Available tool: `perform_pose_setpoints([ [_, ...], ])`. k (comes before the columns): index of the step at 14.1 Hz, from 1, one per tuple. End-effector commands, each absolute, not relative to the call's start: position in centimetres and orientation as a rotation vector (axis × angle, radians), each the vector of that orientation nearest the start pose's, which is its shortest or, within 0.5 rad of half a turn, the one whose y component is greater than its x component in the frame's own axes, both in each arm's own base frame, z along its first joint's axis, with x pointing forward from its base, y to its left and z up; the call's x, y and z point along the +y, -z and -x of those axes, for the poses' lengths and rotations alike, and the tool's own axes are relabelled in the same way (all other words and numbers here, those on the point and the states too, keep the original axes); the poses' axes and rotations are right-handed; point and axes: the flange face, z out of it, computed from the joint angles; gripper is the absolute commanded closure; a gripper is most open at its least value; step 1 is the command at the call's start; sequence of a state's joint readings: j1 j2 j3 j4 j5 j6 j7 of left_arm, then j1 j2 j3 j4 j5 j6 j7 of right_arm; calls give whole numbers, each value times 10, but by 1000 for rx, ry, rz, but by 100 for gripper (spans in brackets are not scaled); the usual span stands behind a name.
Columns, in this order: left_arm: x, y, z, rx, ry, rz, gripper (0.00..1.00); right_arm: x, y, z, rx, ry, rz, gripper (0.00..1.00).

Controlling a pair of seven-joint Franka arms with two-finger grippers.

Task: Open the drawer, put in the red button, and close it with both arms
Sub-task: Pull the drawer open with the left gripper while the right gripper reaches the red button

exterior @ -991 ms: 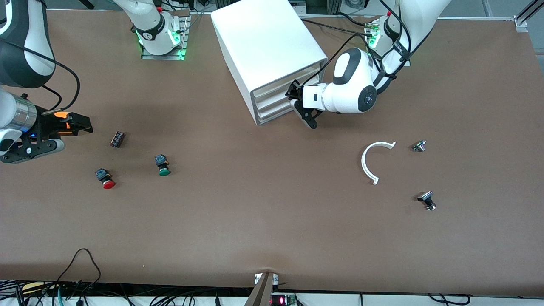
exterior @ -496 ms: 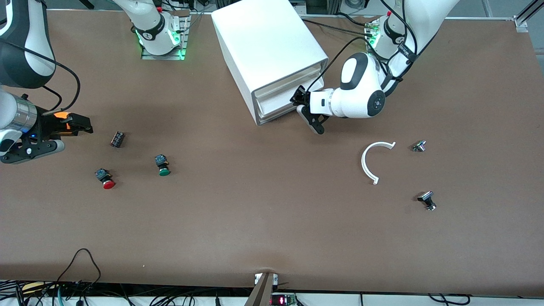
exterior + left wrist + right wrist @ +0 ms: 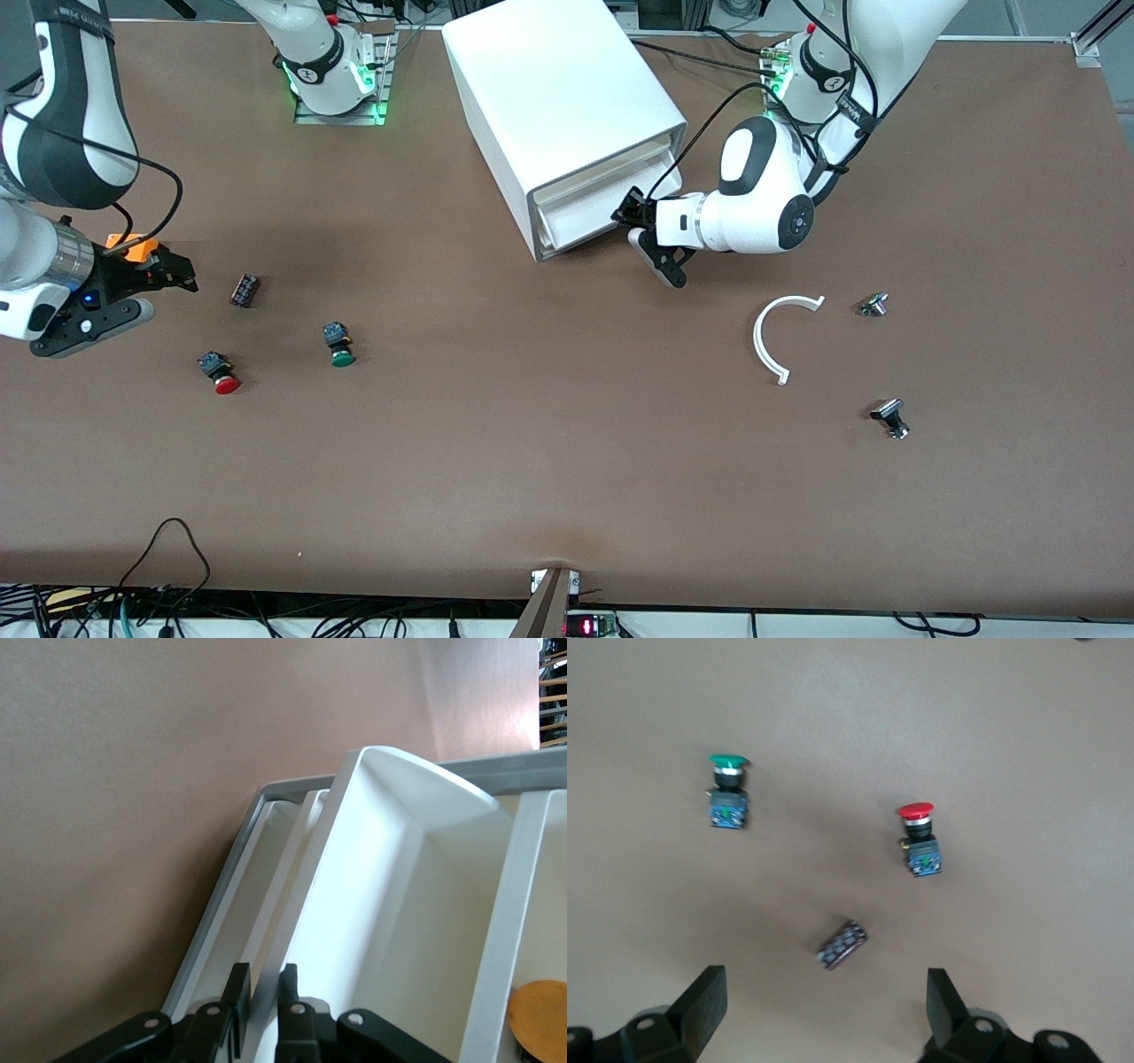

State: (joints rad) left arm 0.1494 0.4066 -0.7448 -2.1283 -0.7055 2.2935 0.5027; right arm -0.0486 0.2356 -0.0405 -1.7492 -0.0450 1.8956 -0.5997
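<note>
The white cabinet (image 3: pixel 558 89) stands between the arm bases. One drawer (image 3: pixel 580 217) is pulled partly out; in the left wrist view its tray (image 3: pixel 399 904) looks empty. My left gripper (image 3: pixel 640 229) is shut on the drawer's front lip, one finger on each side (image 3: pixel 262 985). The red button (image 3: pixel 223 379) lies on its side on the table toward the right arm's end, also in the right wrist view (image 3: pixel 920 837). My right gripper (image 3: pixel 177 270) is open and empty, over the table beside a small dark striped part (image 3: pixel 245 290); it also shows in the right wrist view (image 3: pixel 824 1001).
A green button (image 3: pixel 339 347) lies beside the red one, a little farther from the front camera. A white C-shaped piece (image 3: pixel 769 341) and two small metal parts (image 3: pixel 874 304) (image 3: pixel 890 418) lie toward the left arm's end. An orange disc (image 3: pixel 539 1014) lies in a neighbouring compartment.
My left gripper has moved away from the cabinet with the drawer lip, and the drawer has slid further out. My right gripper has shifted slightly toward the striped part.
</note>
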Motion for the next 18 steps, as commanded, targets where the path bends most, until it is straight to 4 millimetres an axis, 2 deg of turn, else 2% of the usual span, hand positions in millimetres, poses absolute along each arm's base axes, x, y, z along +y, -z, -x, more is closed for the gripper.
perform_pose_setpoints([
  [1,-303,-252,-474,-594,256,-2328,100,-88,-398,-597,-1056,-114,3000,0],
  [3,-299,-256,-484,-597,237,-2338,100,-101,-370,-586,-1157,-59,2984,0],
  [5,-298,-257,-485,-609,236,-2341,100,-110,-343,-578,-1253,23,2980,0],
  [6,-295,-262,-494,-623,215,-2350,100,-116,-332,-575,-1279,45,2981,0],
  [7,-290,-263,-499,-627,205,-2361,100,-117,-323,-575,-1283,53,2983,0],
  [11,-291,-269,-505,-620,185,-2365,100,-133,-289,-581,-1315,86,2987,0],
  [18,-283,-273,-516,-588,166,-2376,100,-136,-246,-592,-1232,171,2946,0],
])
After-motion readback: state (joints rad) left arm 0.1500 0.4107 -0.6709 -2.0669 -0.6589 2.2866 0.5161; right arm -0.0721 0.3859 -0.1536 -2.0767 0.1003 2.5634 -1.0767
